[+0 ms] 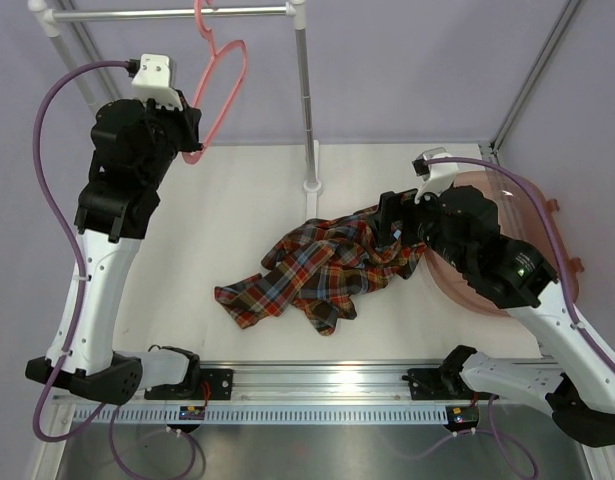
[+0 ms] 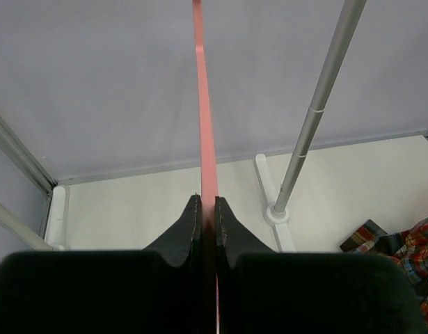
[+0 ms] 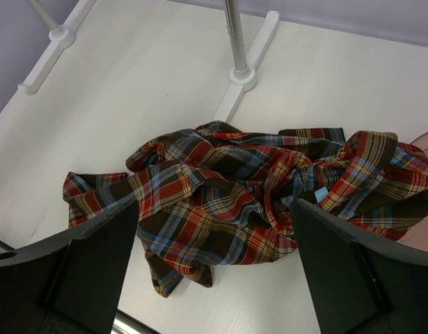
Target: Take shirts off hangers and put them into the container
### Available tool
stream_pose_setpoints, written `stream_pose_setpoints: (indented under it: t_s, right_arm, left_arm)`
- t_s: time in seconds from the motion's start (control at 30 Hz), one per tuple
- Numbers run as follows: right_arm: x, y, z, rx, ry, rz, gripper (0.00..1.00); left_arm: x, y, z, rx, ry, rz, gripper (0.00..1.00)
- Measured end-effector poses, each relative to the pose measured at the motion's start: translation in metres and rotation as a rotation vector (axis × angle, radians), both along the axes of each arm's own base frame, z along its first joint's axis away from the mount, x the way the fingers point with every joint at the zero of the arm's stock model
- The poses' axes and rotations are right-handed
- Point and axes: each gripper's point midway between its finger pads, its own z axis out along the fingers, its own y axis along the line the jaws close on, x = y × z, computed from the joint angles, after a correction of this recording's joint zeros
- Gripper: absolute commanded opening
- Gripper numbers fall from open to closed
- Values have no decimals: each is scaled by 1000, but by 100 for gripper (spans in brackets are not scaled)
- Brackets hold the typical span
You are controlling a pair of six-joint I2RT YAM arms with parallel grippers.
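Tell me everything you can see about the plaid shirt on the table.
The plaid shirt is soft, flannel-looking cloth checked in red, dark brown, blue and yellow. Off the pink hanger, it lies crumpled in a loose heap on the white table, one end trailing toward the near left. Its right end reaches the pink tub; whether it overlaps the rim is unclear. The open right gripper hangs over it, gripping nothing.

The container [image 1: 527,210] at the worktop's [image 1: 247,200] right edge is largely hidden behind the right arm [image 1: 487,250], which also covers one end of the shirt [image 1: 317,270]. In the left wrist view, the hanger [image 2: 205,125] is cut off at the top edge and lost below between the left gripper's [image 2: 207,209] jaws.
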Motion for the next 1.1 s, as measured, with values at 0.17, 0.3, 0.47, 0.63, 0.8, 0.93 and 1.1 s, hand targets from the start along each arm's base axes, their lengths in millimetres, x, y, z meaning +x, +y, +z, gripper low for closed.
stream_pose_setpoints:
  t_s: [0.17, 0.3, 0.47, 0.63, 0.8, 0.93, 1.1]
  right_arm:
    - [0, 1, -1, 4, -3, 2, 99]
    - [1, 3, -2, 8, -4, 9, 99]
    - [1, 3, -3, 6, -2, 7, 99]
    - [4, 3, -6, 2, 3, -6, 99]
    - [22, 11, -29, -35, 65, -64, 99]
    - [43, 35, -76, -107, 177, -66, 99]
    - [55, 59, -169, -228, 354, -39, 99]
  left_arm:
    - [3, 0, 5, -7, -33, 1, 0]
    - [13, -1, 3, 0, -32, 13, 0]
    - [37, -7, -9, 13, 1, 18, 0]
    - [45, -7, -22, 22, 28, 28, 0]
    - [41, -3, -28, 15, 21, 48, 20]
    - [29, 2, -38, 1, 36, 64, 44]
    - [19, 7, -42, -11, 41, 80, 65]
